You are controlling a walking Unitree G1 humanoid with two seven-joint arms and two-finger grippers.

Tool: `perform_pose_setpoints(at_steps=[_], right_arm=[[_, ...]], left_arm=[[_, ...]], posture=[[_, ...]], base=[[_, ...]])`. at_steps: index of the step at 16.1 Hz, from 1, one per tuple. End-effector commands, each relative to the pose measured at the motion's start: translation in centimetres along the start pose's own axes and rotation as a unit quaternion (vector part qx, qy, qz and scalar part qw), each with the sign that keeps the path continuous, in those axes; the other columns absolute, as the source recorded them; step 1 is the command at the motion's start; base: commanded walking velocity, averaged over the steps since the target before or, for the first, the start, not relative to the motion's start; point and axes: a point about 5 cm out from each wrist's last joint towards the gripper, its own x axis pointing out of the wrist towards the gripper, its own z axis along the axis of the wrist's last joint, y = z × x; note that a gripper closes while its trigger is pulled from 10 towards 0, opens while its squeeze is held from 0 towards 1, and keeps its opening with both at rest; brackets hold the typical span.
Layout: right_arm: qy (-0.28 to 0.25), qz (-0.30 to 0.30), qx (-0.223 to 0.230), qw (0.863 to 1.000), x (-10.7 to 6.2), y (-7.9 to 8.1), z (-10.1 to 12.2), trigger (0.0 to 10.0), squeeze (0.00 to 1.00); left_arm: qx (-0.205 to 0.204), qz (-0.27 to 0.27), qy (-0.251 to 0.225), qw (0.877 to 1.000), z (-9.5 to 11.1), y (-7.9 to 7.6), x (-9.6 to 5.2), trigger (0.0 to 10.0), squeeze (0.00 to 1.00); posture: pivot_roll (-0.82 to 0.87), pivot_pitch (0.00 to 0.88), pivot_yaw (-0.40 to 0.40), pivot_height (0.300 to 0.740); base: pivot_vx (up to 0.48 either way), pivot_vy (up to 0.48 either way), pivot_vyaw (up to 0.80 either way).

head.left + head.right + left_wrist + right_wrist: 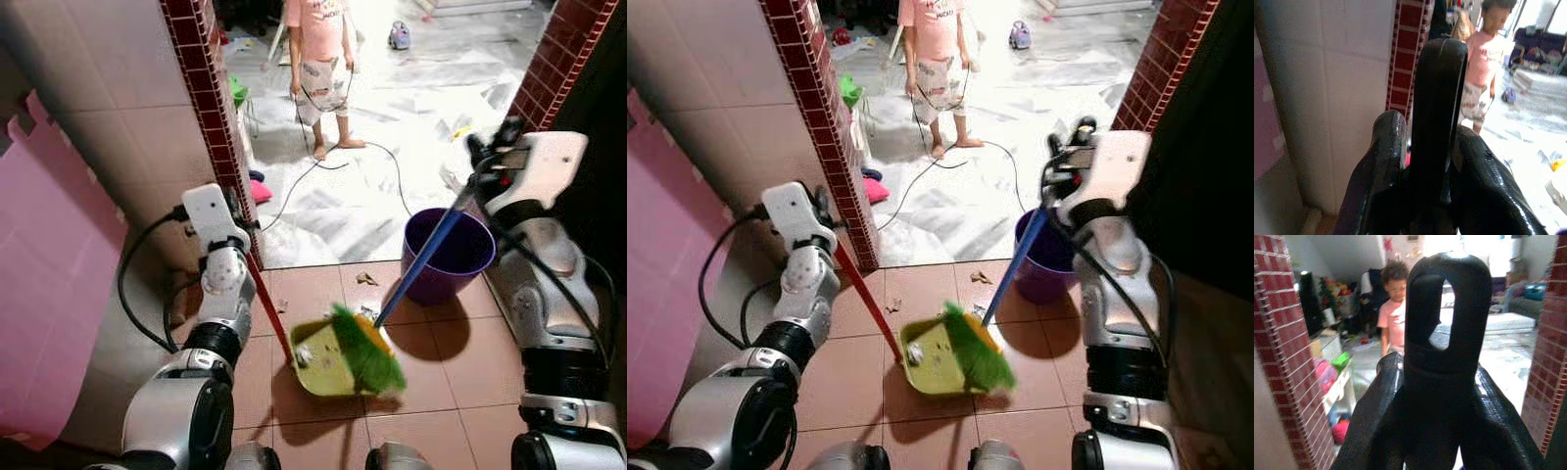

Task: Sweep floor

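A yellow-green dustpan (315, 370) rests on the terracotta tiles in front of me. Its red handle (266, 305) slants up to my left gripper (237, 211), which is shut on it; the left wrist view shows the black handle end (1437, 98) between the fingers (1383, 161). The green and orange broom head (367, 352) lies over the pan's right side. Its blue handle (423, 257) rises to my right gripper (487, 153), shut on the black handle end (1447, 298). Small scraps (366, 279) lie on the tiles beyond the pan.
A purple bucket (443, 284) stands just right of the broom handle. Red brick pillars (211, 98) frame a doorway to a pale floor, where a person (318, 59) stands holding a cable (392, 166). A pink panel (49, 274) leans at the left wall.
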Motion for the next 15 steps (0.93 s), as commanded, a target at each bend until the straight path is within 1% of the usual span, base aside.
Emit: perform_pose_setpoints(at_steps=[1,3,4,5,6,7,9,11,13,15], right_arm=[[-0.041,-0.026,-0.021,0.999,0.5,-1.3,1.9,10.0,0.00],[-0.041,-0.044,-0.041,0.997,0.5,-2.2,1.9,10.0,0.00],[-0.036,-0.068,-0.062,0.995,0.4,-3.2,1.6,10.0,0.00],[-0.036,-0.068,-0.062,0.995,0.4,-3.2,1.6,10.0,0.00],[-0.027,-0.073,-0.063,0.995,0.1,-3.2,1.0,10.0,0.00],[-0.017,-0.067,-0.059,0.996,-0.4,-2.6,0.0,10.0,0.00],[0.007,-0.061,-0.062,0.996,-1.4,-1.7,-2.0,10.0,0.00],[0.032,-0.050,-0.062,0.996,-2.3,-0.9,-3.8,10.0,0.00],[0.062,-0.040,-0.051,0.996,-3.3,0.3,-5.6,10.0,0.00],[0.073,-0.025,-0.043,0.996,-3.8,1.5,-6.4,10.0,0.00]], left_arm=[[-0.013,0.009,-0.051,0.999,2.2,0.4,0.8,10.0,0.00],[-0.013,0.015,-0.056,0.998,2.5,0.7,0.9,10.0,0.00],[-0.008,0.021,-0.065,0.998,2.9,1.0,1.0,10.0,0.00],[-0.008,0.021,-0.065,0.998,2.9,1.0,1.0,10.0,0.00],[-0.003,0.026,-0.070,0.997,3.2,1.3,1.0,10.0,0.00],[0.005,0.030,-0.078,0.996,3.4,1.7,0.7,10.0,0.00],[0.003,0.032,-0.082,0.996,3.6,2.3,0.1,10.0,0.00],[-0.003,0.029,-0.070,0.997,3.5,2.5,-0.2,10.0,0.00],[-0.006,0.020,-0.074,0.997,3.8,2.6,-0.5,10.0,0.00],[-0.013,0.025,-0.070,0.997,4.2,2.7,-0.6,10.0,0.00]], posture=[[-0.23,0.000,0.082,0.740],[-0.22,0.000,0.080,0.740],[-0.22,0.000,0.079,0.740],[-0.22,0.000,0.079,0.740],[-0.21,0.000,0.076,0.740],[-0.20,0.000,0.076,0.740],[-0.19,0.000,0.073,0.740],[-0.17,0.000,0.068,0.740],[-0.16,0.000,0.063,0.740],[-0.16,0.000,0.063,0.740]], base=[[0.000,0.000,0.00],[0.000,0.000,0.00],[0.000,0.000,0.00],[0.000,0.000,0.00],[0.000,0.000,0.00],[0.000,0.000,0.00],[0.000,0.000,0.00],[0.000,0.000,0.00],[0.000,0.000,0.00],[0.000,0.000,0.00]])
